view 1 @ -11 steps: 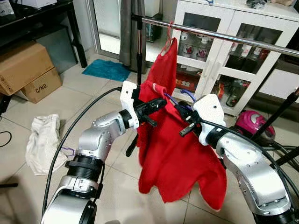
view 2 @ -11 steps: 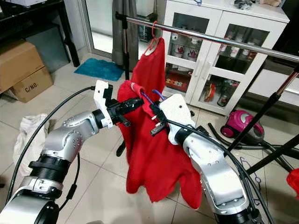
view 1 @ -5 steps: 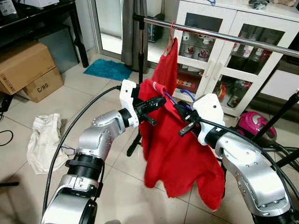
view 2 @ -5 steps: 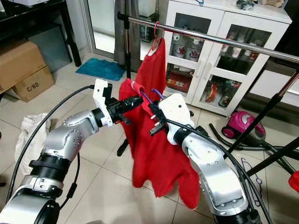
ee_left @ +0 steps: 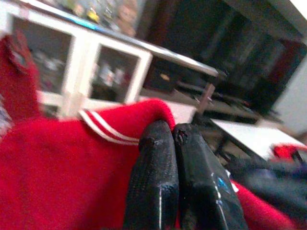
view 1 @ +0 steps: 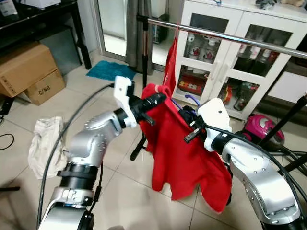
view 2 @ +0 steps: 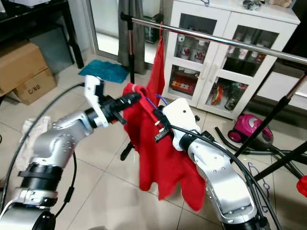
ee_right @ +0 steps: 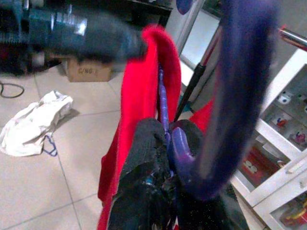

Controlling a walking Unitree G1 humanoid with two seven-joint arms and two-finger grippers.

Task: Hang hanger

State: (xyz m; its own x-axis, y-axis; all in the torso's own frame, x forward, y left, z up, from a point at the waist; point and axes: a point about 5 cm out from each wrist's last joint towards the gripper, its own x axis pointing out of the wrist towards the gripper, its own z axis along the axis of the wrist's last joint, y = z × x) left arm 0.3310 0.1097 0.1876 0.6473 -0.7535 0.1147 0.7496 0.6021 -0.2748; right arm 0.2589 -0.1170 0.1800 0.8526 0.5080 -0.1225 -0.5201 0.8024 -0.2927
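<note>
A red garment [view 1: 180, 153] hangs from a purple hanger [view 1: 193, 97] held in mid-air between my two arms, below the metal rail [view 1: 230, 37]. My right gripper [view 1: 184, 114] is shut on the purple hanger [ee_right: 230, 96] at the base of its hook. My left gripper [view 1: 156, 99] is shut on the garment's striped collar [ee_left: 115, 127], pinching its top edge. A second red garment [view 1: 171, 62] hangs from the rail on a red hanger, just behind the one I hold.
A white glass-door cabinet [view 1: 230, 72] stands behind the rail. The rack's upright pole [view 1: 142, 52] is at the left end. A pink vacuum cleaner [view 1: 261, 127] lies right, a white cloth [view 1: 43, 143] and cardboard boxes [view 1: 24, 67] left.
My left arm has risen slightly while its gripper stays on the collar. The held garment has swayed, and the hung red garment has turned edge-on.
</note>
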